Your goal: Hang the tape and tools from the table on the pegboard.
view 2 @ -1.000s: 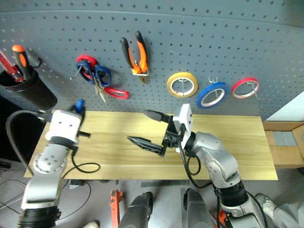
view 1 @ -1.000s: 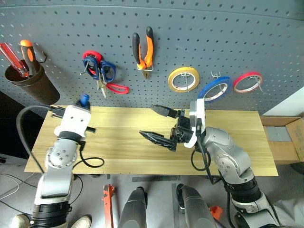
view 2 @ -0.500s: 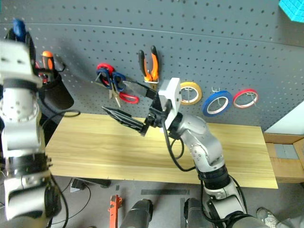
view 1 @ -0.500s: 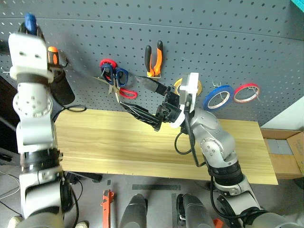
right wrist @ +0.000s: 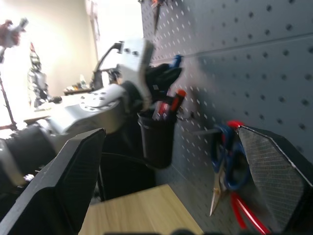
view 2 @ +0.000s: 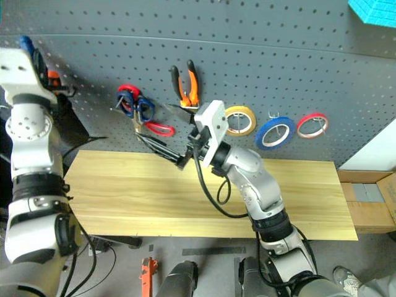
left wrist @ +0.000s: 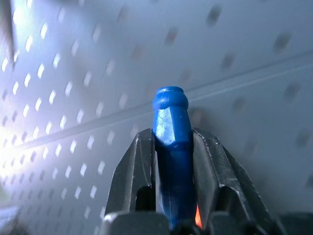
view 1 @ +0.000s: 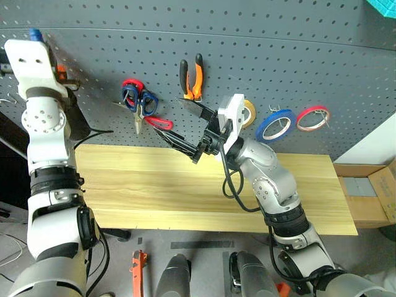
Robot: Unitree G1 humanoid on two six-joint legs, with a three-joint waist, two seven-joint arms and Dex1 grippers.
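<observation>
Blue-handled screwdriver clamped in left gripper, handle end outward toward pegboard, right gripper spread empty.

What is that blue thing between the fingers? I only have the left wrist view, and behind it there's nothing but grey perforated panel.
Observer: It is the blue-handled screwdriver; from the head camera, the left gripper holds it up by the pegboard, just above the black cup.
Operator: Is that cup empty?
Observer: No, an orange-handled screwdriver stands in it.
Operator: Where is the right gripper?
Observer: The right gripper is open and empty, raised in front of the board near the scissors.
Operator: Anything left on the table?
Observer: The visible part of the table holds no tools.
</observation>
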